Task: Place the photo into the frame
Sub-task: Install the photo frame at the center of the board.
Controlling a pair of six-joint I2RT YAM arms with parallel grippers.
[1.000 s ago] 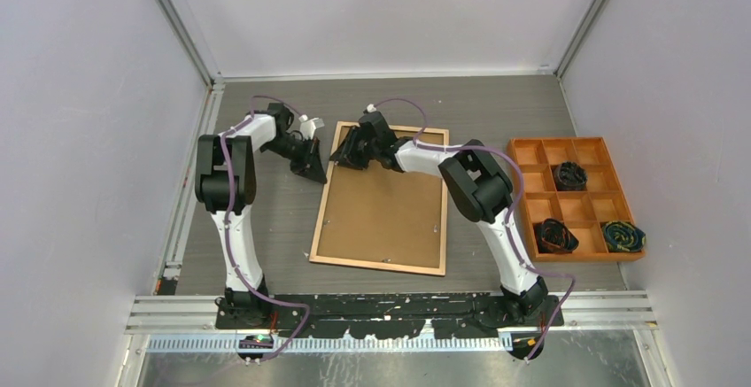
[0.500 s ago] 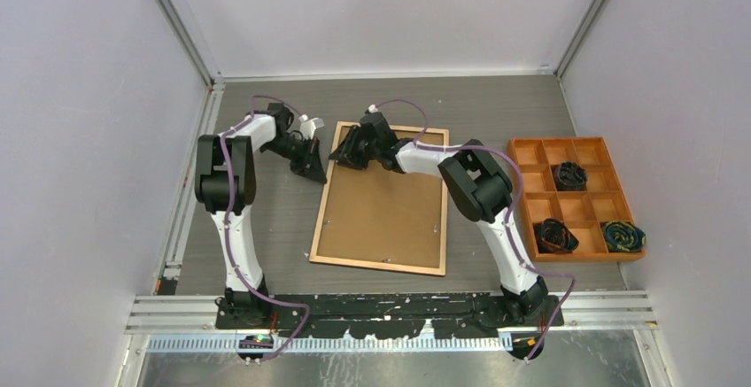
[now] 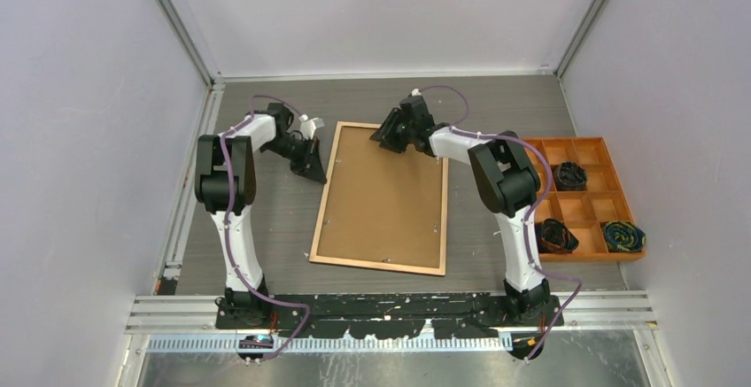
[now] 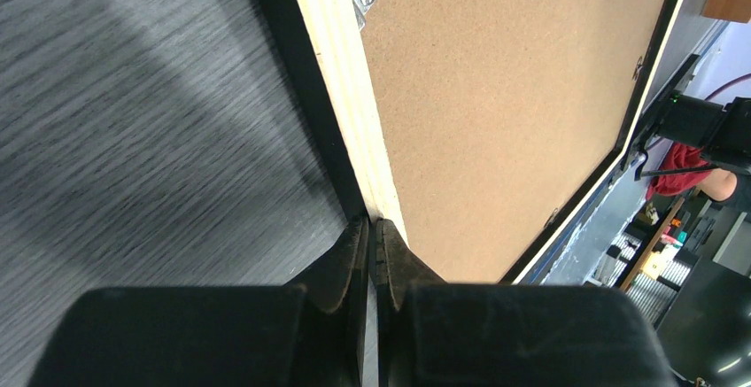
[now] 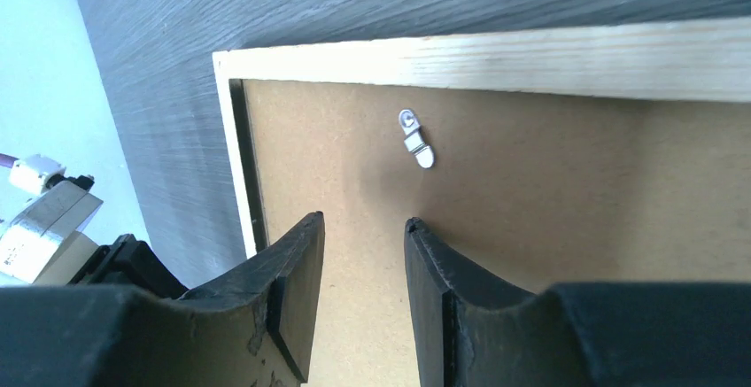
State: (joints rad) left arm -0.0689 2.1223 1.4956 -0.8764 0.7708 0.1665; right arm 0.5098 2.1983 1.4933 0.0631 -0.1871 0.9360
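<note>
The frame [image 3: 322, 203] is laid face down mid-table, backing board [image 3: 385, 197] inside; the photo is not seen. The left gripper [image 4: 372, 228] is closed against its edge. The right gripper [image 5: 363, 221], parted and empty, should be lowered squarely onto the clip [image 5: 416, 143].

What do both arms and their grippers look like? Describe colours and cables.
Left arm and right arm match: white link shells, bulky black joints, a purple cable looped along each. The left gripper and right gripper are black, with wedge-shaped fingers.

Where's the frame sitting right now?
The frame lies back-up on the table, centre of the top view, with the orange tray to its right and the left gripper at its left edge.
</note>
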